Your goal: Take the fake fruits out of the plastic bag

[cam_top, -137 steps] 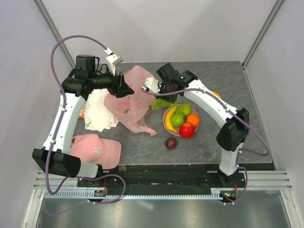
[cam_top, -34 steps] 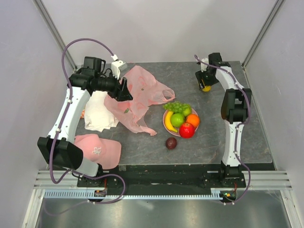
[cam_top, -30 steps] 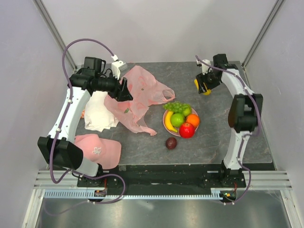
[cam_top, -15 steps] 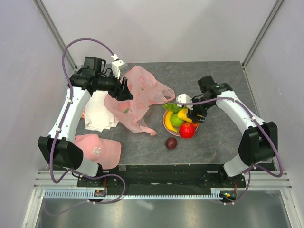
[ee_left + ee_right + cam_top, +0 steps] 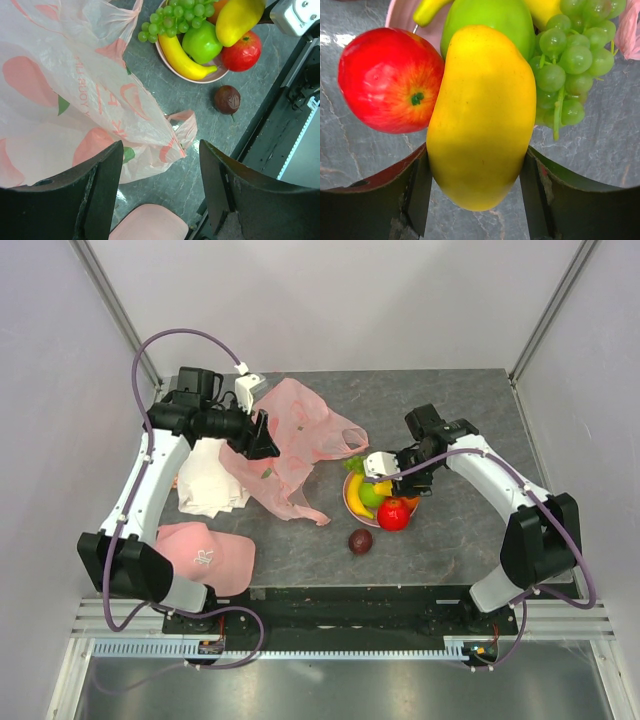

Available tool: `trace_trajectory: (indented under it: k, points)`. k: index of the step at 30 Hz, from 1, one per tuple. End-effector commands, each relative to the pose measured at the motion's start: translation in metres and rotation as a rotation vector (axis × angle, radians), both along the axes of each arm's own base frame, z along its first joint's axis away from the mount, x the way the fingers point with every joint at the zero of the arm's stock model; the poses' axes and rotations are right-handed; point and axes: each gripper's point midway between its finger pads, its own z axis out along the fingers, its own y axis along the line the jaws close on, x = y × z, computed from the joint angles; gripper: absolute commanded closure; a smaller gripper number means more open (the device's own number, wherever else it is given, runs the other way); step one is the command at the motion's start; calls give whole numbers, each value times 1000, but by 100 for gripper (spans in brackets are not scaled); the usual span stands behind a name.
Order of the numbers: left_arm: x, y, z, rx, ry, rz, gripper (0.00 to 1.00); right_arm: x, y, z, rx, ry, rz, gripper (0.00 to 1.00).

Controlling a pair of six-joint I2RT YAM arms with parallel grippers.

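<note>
Grey marbled stone covers the table point(image 5: 470, 420), with plain pale panels behind and on both sides. At the far left, the left claw point(image 5: 262, 436) hangs over the plastic bag point(image 5: 295, 455) with its jaws spread wide. Its own camera shows the crinkled pink film lying below and between the two fingers point(image 5: 105, 190), and nothing is visibly pinched. The bag sprawls from the far left toward the near middle, and one handle loop reaches right, close to the pink plate point(image 5: 212, 77).

To the right of the bag and apart from it, the right claw point(image 5: 386, 486) is closed around a yellow mango point(image 5: 482, 115) that fills the whole gap between its fingers. The mango is held right over the plate. Whether it rests on the fruit beneath cannot be told.

On the plate are:
- a red apple point(image 5: 387, 80) on the near side, against the mango in the wrist view
- a green apple point(image 5: 490, 22) in the middle
- a banana point(image 5: 185, 60) along the left rim
- green grapes point(image 5: 570, 60) at the far edge
- an orange point(image 5: 222, 7), mostly hidden

A dark plum point(image 5: 360, 541) lies on the bare stone just near-left of the plate, not touching it.

A white cloth point(image 5: 210, 480) lies left of the bag, and a pink cap point(image 5: 205, 556) sits at the near left.
</note>
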Motion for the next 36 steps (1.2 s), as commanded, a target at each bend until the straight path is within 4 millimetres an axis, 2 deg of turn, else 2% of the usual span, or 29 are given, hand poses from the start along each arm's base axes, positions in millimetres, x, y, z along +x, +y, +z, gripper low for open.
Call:
trace_trajectory:
  k: [1,2,3,5,6,13,18,20,21,23,24,26,27,28,30,31,32,33,34,36]
  points:
    - [-3,2,13,-7,-61,-6,31,10,-1,8,-26,-65,39,41]
    - [-3,2,13,-8,-61,-7,31,10,-2,10,-30,-73,40,26]
    - [-3,1,13,-10,-59,-9,31,11,-3,14,-29,-85,38,23]
    - [-4,0,12,-18,-52,-17,31,11,-3,21,-24,-103,37,6]
    - [-3,-1,12,-21,-51,-19,31,10,-4,23,-20,-101,29,2]
    - [-1,-7,13,-50,-39,-46,31,7,-4,38,-5,-116,-3,2]
    - [-1,-19,25,-55,-91,-114,30,0,-11,61,-8,-146,-37,2]
    - [-13,-29,23,-25,-110,-184,30,-2,-17,71,-17,-172,-60,2]
    - [-28,-45,22,8,-160,-283,29,-3,-23,74,-37,-183,-78,2]
    - [-49,-60,14,58,-193,-375,28,-5,-32,80,-32,-196,-132,2]
    - [-74,-83,15,68,-222,-475,27,-5,-35,81,-28,-198,-158,2]
    - [-94,-101,1,109,-221,-551,25,-1,-46,82,7,-178,-281,2]
    - [-115,-117,-7,121,-215,-628,24,2,-45,84,52,-167,-326,2]
    - [-118,-121,-16,154,-219,-636,24,8,-56,86,79,-159,-400,2]
    - [-133,-133,-36,163,-194,-682,24,13,-60,82,140,-100,-525,2]
    - [-139,-138,-42,156,-176,-704,21,18,-66,83,174,-80,-582,2]
    - [-148,-139,-55,166,-150,-725,20,20,-68,80,197,-52,-632,2]
    - [-156,-150,-57,154,-170,-755,19,22,-68,81,235,-33,-699,2]
    - [-162,-149,-71,171,-151,-767,18,24,-72,79,247,-24,-756,2]
    - [-165,-162,-80,159,-175,-781,18,31,-72,80,288,-20,-859,2]
